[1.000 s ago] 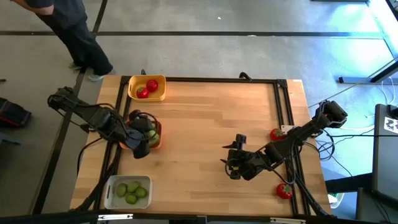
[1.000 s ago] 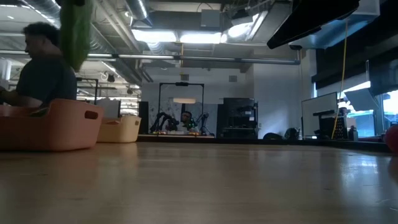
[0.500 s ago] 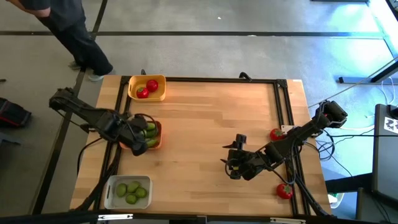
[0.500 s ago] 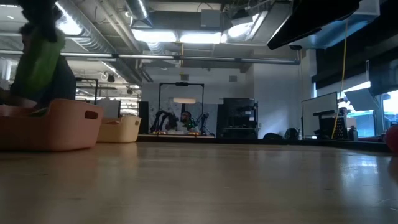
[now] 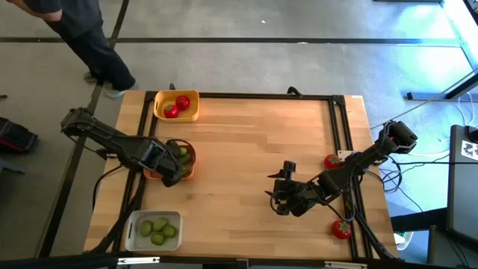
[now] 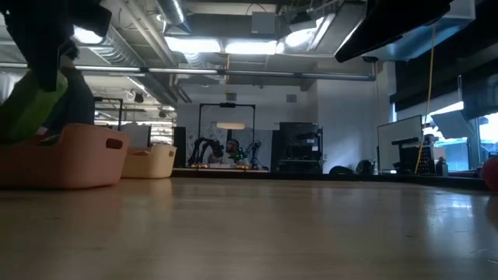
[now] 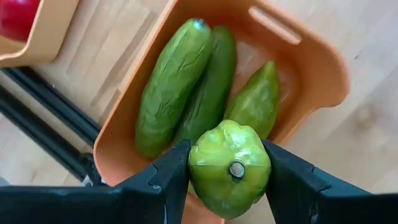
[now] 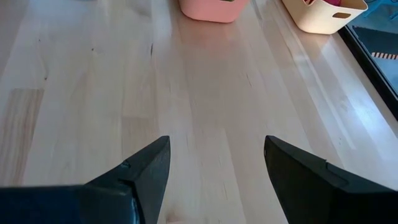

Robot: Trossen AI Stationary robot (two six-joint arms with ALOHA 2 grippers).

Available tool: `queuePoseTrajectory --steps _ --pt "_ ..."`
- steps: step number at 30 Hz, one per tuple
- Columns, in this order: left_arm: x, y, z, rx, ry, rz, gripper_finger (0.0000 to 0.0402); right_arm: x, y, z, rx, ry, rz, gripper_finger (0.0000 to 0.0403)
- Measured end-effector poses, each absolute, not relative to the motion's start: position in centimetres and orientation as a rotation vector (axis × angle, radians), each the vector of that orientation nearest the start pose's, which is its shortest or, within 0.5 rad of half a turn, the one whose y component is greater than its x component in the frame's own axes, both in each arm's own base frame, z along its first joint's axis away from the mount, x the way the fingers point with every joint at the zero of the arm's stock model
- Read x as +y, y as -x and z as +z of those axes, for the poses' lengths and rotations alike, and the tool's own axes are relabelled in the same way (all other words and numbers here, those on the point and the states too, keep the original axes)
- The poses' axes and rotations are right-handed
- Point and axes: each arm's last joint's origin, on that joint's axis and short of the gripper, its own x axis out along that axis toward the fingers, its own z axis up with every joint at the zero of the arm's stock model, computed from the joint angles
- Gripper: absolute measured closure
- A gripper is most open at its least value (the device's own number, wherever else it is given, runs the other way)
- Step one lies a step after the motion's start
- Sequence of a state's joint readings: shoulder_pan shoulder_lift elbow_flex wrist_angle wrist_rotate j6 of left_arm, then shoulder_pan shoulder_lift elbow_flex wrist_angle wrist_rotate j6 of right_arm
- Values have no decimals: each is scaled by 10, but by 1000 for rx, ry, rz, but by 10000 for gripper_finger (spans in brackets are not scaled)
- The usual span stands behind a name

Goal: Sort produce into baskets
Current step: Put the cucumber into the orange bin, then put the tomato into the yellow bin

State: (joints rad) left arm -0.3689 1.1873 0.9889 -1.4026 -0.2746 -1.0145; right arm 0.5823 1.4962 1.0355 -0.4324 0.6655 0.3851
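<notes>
The left claw (image 5: 173, 166) has come down over the orange basket (image 5: 187, 171) since a second ago, when it hung higher and nearer the desk's middle with its load lifted clear. In the low view the green cucumber piece (image 6: 31, 105) that was up high at the start now dips to the basket's rim (image 6: 74, 132). From the left wrist camera the claw (image 7: 229, 171) grips that green piece (image 7: 229, 167) end-on, both fingers (image 7: 169, 177) pressed to its sides, directly above the orange basket (image 7: 314, 65), where three more cucumber pieces (image 7: 172, 84) lie side by side.

The right claw (image 5: 282, 200) has not budged: it waits well above bare wood right of centre, its fingers (image 8: 140, 171) spread wide with nothing between them.

The rest is unchanged. The yellow basket (image 5: 191, 113) at the far left corner holds red tomatoes (image 5: 177, 105). The white-grey basket (image 5: 133, 233) at the near left corner holds limes (image 5: 158, 229). Two tomatoes remain loose on the right: one (image 5: 331, 161) against the right-hand rail beside the right arm, one (image 5: 341, 229) near the front right corner by the same rail.

All three baskets hug the left edge of the desk (image 5: 254, 134), just inside the black frame. The whole middle is open wood, from the orange basket across to the right claw. A person (image 5: 86, 37) stands on the floor beyond the far left corner.
</notes>
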Motion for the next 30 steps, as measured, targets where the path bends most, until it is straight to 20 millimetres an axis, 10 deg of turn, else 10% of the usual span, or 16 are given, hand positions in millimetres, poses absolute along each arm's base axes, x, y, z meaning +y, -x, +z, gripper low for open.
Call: queuePoseTrajectory --steps 30 --pt "-47 -159 247 1460 258 639 124 151 -262 240 700 160 -215 153"
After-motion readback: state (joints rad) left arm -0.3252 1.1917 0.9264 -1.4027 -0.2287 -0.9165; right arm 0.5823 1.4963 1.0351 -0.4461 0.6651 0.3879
